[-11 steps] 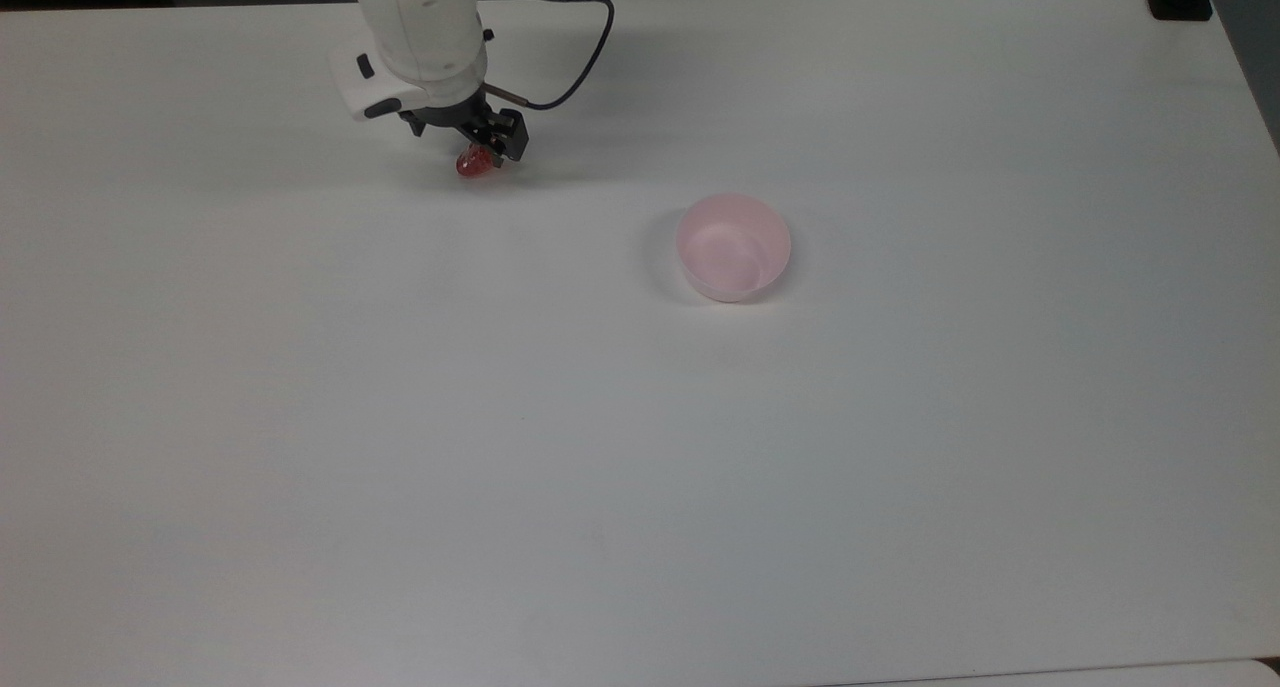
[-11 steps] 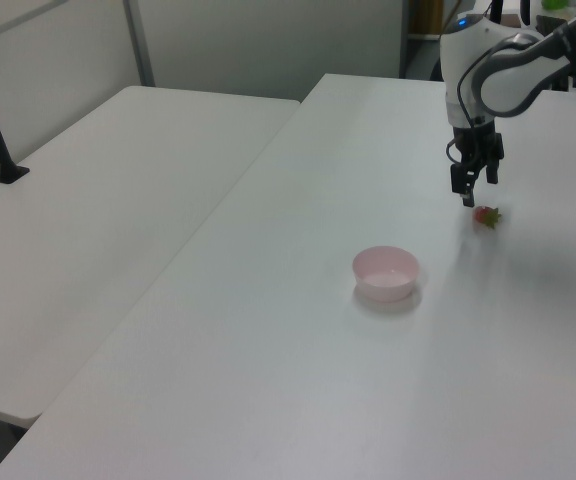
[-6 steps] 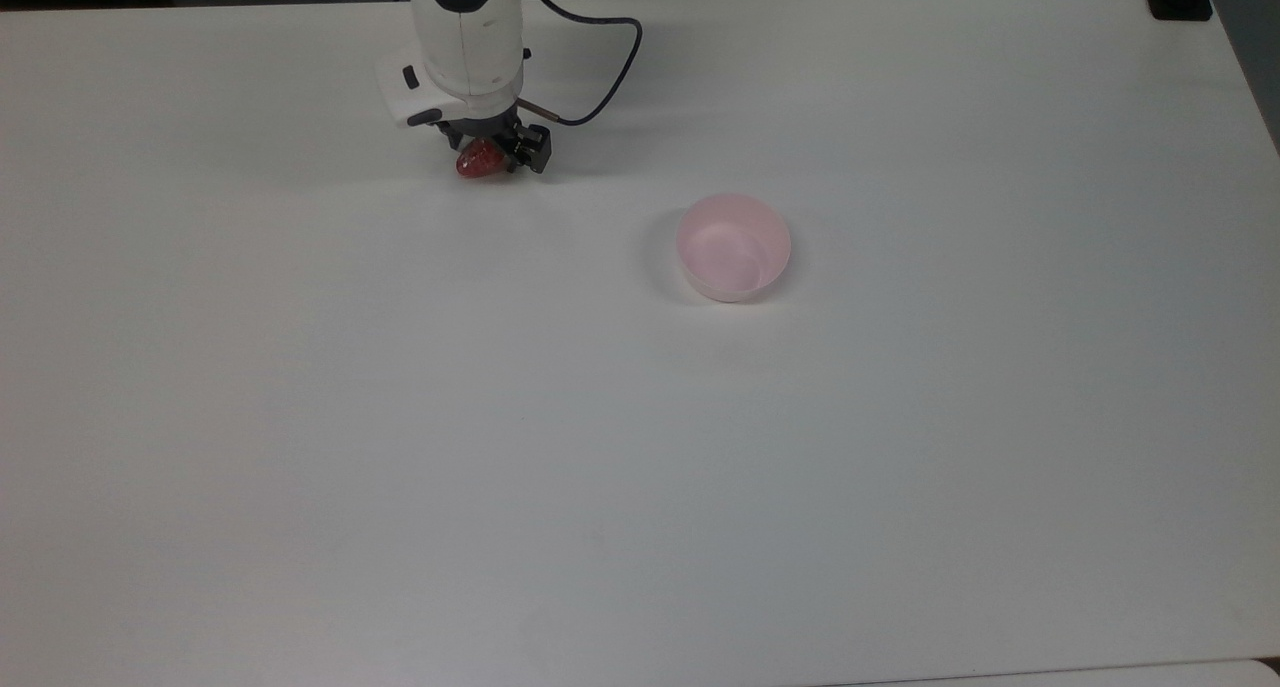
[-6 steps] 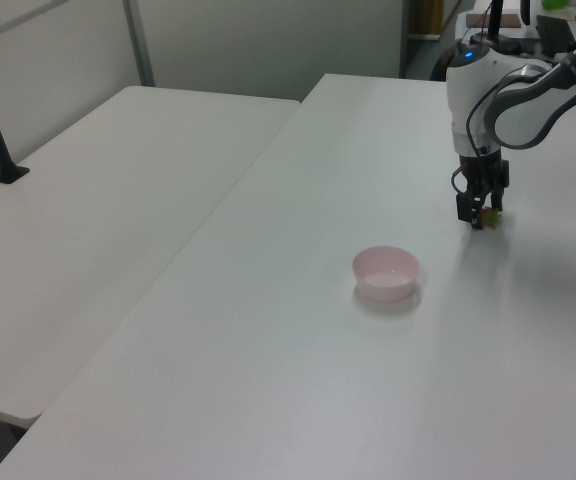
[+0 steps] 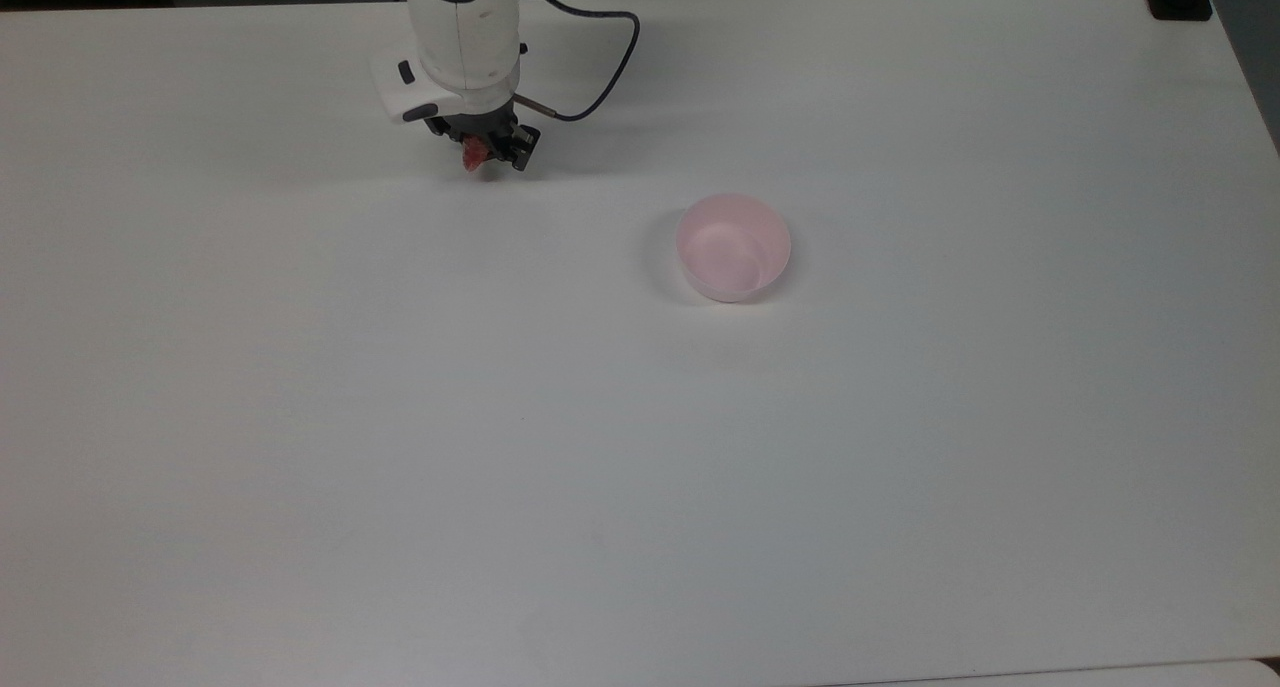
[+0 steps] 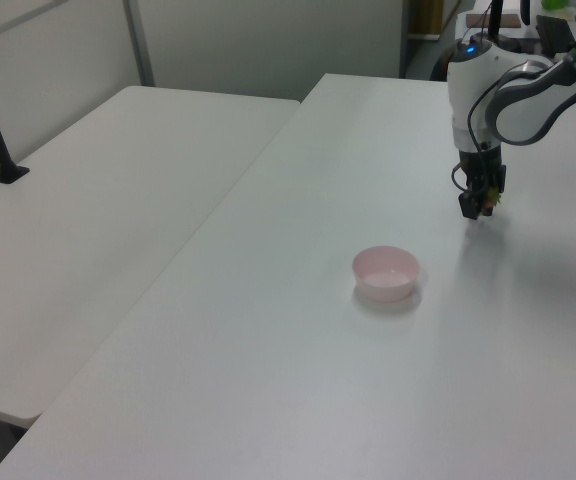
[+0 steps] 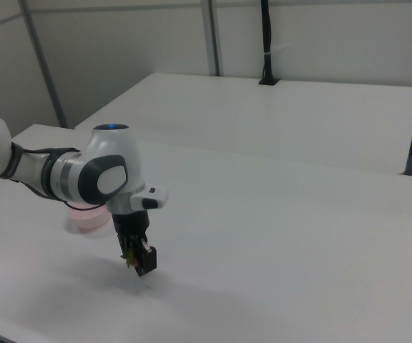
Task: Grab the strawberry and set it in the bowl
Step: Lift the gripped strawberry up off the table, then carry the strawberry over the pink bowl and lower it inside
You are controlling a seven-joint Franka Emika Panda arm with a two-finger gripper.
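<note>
- The room is brightly and evenly lit from overhead; the white table (image 5: 640,447) reads pale grey-white nearly from edge to edge in the top view.
- Shadows are soft and faint. A dim smudge lies under the arm near the table's far edge in the top view.
- The bowl (image 5: 733,245) throws a thin grey crescent on the top view's left side.
- In the left view a broad, hazy shadow spreads over the table beside the arm, toward the left view's right edge.
- In the right view a diffuse shadow pools on the table below the gripper (image 7: 139,261).
- No harsh glare; small details look slightly soft.
</note>
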